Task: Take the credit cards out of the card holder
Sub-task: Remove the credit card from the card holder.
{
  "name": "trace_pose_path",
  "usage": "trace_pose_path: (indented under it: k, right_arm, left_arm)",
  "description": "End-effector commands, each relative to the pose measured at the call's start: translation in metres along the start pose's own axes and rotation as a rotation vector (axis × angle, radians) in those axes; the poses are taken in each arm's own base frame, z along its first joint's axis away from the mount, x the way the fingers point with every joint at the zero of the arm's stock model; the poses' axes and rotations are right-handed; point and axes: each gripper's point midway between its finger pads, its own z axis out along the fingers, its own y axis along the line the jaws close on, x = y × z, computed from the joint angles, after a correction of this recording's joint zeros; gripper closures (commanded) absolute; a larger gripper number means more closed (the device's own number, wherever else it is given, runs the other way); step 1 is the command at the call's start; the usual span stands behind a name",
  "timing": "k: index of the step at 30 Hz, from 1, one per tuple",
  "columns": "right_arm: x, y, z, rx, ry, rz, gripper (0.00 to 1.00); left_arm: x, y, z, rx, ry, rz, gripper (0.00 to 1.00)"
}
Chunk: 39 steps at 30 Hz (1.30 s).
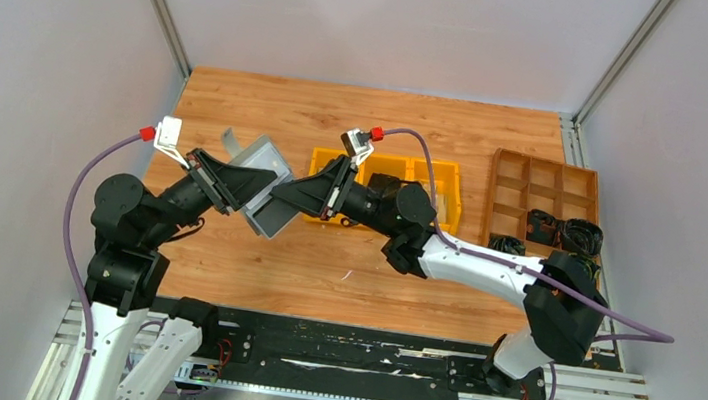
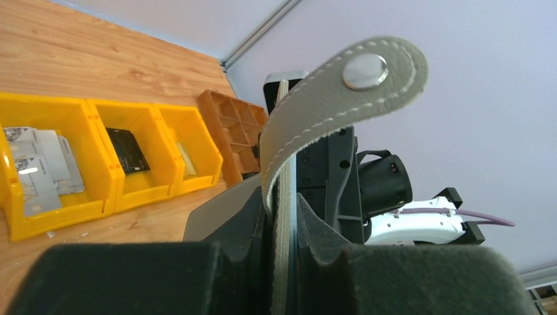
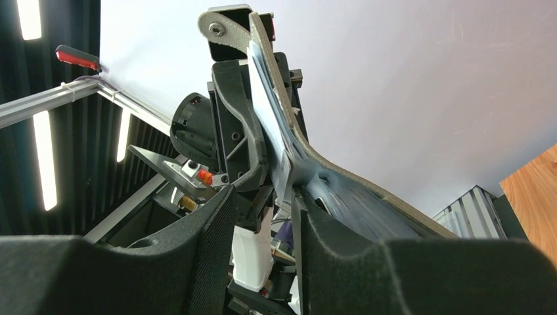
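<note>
Holding the card holder (image 1: 265, 162) clear of the table (image 1: 352, 270), the left gripper (image 1: 249, 184) is clamped on 1 thin grey panel of it; the left wrist view shows both pads pressed flat against that panel, with the snap strap (image 2: 355, 75) curling overhead.

The right gripper (image 1: 282, 198) meets the holder nose to nose from the opposite side. Its jaws stand apart. In the right wrist view, the near edge of 1 pale card (image 3: 266, 111) sits in the gap between the 2 fingers (image 3: 213, 230), closer to the right-hand pad; contact with either pad cannot be confirmed.

Governing relation: the card's long axis runs straight away from the right gripper, in line with its fingers, and the holder's open mouth faces that gripper. The right arm is therefore the extracting arm, and the left arm acts as the fixed vise.

Judged requirement for the next move: close on the card edge only, not on the grey flap (image 3: 355, 197) beside it, then draw back along the finger line. A skewed pull risks jamming the card in the pocket.

Pale cards lie in an end compartment of the yellow bin (image 2: 85, 111).
</note>
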Motion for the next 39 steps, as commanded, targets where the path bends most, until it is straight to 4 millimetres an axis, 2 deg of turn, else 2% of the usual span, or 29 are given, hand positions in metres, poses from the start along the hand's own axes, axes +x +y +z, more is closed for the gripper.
trace_pose_path:
  k: [1,5,9,12,18,26,32,36,39]
  right_arm:
    - [-0.009,-0.004,0.010,0.019,-0.065,-0.014,0.61]
    - [-0.011,0.001,0.016,-0.008,-0.076,-0.013,0.66]
    - [-0.012,0.000,0.017,-0.015,-0.091,-0.009,0.71]
    - [-0.012,0.002,0.016,-0.031,-0.098,-0.002,0.74]
    - [-0.015,0.004,0.012,-0.060,-0.124,0.011,0.75]
    - [-0.014,0.010,0.005,-0.101,-0.142,0.016,1.00]
    - [-0.009,0.016,-0.008,-0.113,-0.135,-0.009,1.00]
    - [-0.005,0.010,-0.020,-0.066,-0.140,-0.025,1.00]
    - [-0.004,0.013,-0.022,-0.068,-0.133,-0.033,1.00]
  left_arm:
    - [-0.012,-0.044,-0.009,0.142,-0.016,0.028,0.79]
    - [-0.010,-0.049,-0.009,0.164,0.005,0.007,0.64]
    - [-0.012,-0.054,-0.010,0.176,0.005,0.003,0.61]
    - [-0.013,-0.055,-0.010,0.174,0.001,0.001,0.67]
    - [-0.014,-0.053,-0.010,0.162,-0.008,-0.007,0.78]
    - [-0.020,-0.050,-0.010,0.133,-0.038,0.005,0.89]
    - [-0.029,-0.048,-0.008,0.107,-0.073,0.022,0.98]
    - [-0.036,-0.046,-0.007,0.089,-0.103,0.039,1.00]
    - [-0.038,-0.046,-0.005,0.088,-0.107,0.036,1.00]
